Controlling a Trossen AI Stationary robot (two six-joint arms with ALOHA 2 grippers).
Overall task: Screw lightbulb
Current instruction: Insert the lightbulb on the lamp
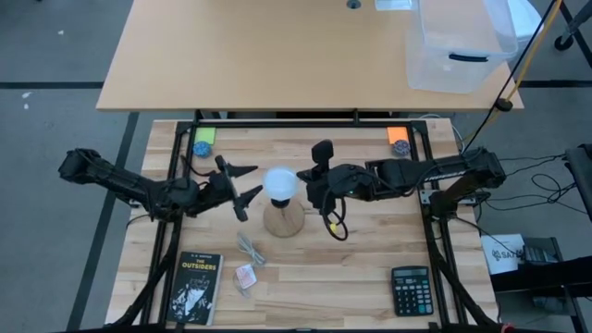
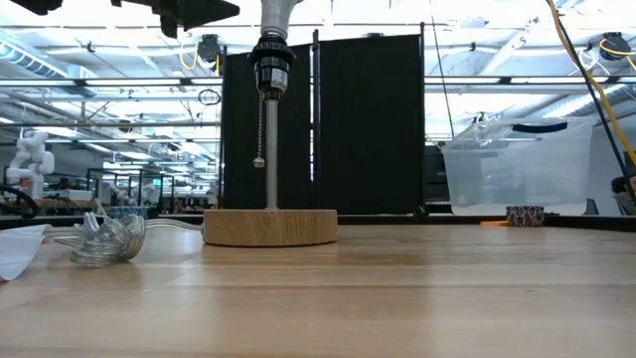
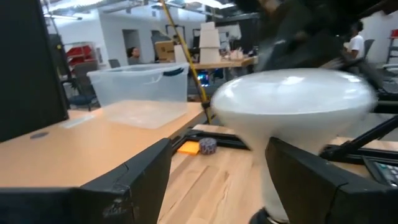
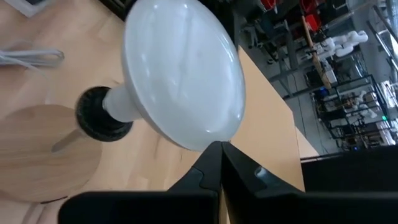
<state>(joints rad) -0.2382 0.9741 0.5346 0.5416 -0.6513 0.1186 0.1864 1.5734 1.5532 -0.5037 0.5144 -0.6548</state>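
The lightbulb (image 1: pixel 280 183) is white. It stands upright in the black socket (image 4: pixel 99 115) of a lamp stand with a round wooden base (image 1: pixel 284 219) at mid-table. My left gripper (image 1: pixel 252 181) is open and level, just left of the globe. In the left wrist view the bulb's neck (image 3: pixel 264 158) stands just beyond the right finger's tip. My right gripper (image 1: pixel 312 189) is shut, close to the globe's right side and slanting down. In the right wrist view its tips (image 4: pixel 219 148) are at the globe's rim (image 4: pixel 205 140). My right gripper has its shut fingertips at the edge of the bulb's globe, coming from the table's right and slanting down. I cannot tell whether they touch it.
A pull chain (image 2: pixel 260 129) hangs from the socket. A coiled cord and a small packet (image 1: pixel 245 276) lie in front of the stand. A book (image 1: pixel 194 287) lies near left, a calculator (image 1: pixel 411 289) near right. A clear bin (image 1: pixel 458 46) stands on the far table.
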